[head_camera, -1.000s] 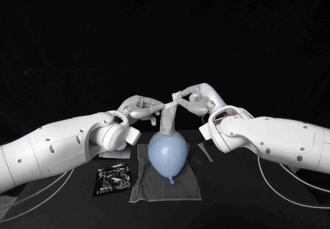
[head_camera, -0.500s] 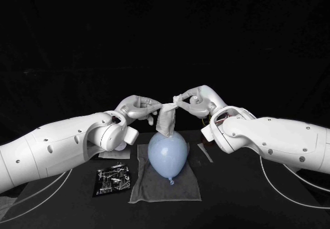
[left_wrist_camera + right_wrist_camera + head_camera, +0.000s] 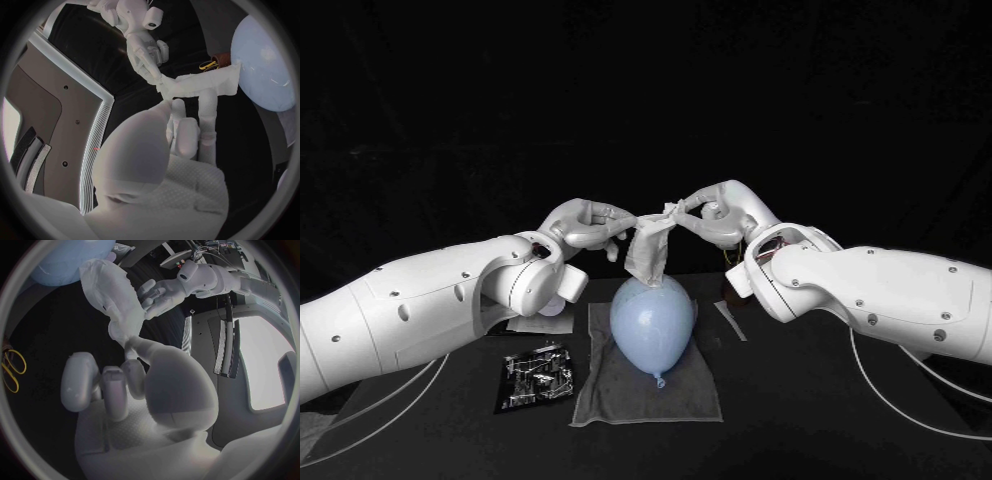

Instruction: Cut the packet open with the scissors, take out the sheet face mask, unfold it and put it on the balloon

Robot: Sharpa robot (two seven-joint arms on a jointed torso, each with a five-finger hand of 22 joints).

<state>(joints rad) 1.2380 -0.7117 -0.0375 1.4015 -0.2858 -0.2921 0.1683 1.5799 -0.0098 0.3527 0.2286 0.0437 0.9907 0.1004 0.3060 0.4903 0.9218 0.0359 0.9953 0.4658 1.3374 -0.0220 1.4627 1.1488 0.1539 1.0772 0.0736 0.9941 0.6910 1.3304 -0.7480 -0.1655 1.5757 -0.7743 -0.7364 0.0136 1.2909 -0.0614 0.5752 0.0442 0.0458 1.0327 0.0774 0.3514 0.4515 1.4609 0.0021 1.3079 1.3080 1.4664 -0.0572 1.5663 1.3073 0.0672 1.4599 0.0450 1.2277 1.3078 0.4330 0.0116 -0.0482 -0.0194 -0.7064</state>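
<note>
Mask point(image 3: 648, 252) hangs folded, long axis straight down from my fingers point(image 3: 207, 117), left hand point(image 3: 589, 224) and right hand point(image 3: 710, 212) each pinching a top corner, tail just over, maybe touching, the balloon point(image 3: 653, 322).

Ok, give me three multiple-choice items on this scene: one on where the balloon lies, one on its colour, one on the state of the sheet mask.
1. The balloon lies:
A) on a grey towel
B) on a plate
C) in a bowl

2. The balloon is:
A) red
B) pale blue
C) green

3. The sheet mask is:
A) spread over the balloon
B) held up between the left robot hand and the right robot hand
C) lying flat on the towel

Key:
1 A, as the head view shows the towel under the balloon.
2 B, as its skin is pale blue.
3 B, as both robot hands pinch its top and it hangs bunched over the balloon.
</note>
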